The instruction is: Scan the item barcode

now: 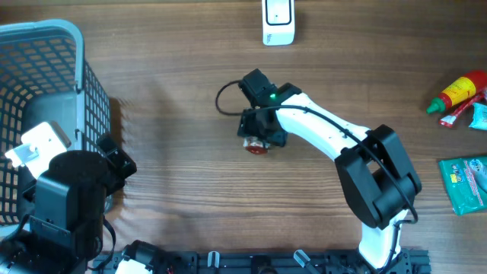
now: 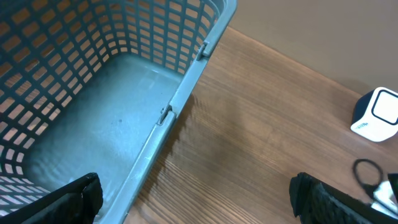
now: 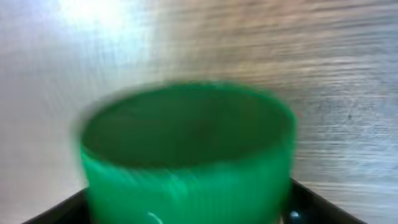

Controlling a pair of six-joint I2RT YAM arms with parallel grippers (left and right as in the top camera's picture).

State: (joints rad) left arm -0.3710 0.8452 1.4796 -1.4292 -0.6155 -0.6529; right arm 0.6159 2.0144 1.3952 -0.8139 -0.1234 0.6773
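**A:** While the bottle sits mid-table under the right claw, only a bit of red showing, what matters for the pickup?

**B:** Its green cap lies between the two fingers in the wrist view (badly blurred). Whether they press it or merely flank it, I cannot tell. I'd want them seated square on the ribbed side before any lift, since a round cap may twist or slip.

**A:** Then?

**B:** The scanner stands at the far edge of the table, well apart. The barcode is likely on the body, so grip only the cap and turn the label toward the scanner's face.

**A:** Left side?

**B:** The left claw is spread wide, holding nothing, by the rim of the blue basket. Leave it clear of the path.
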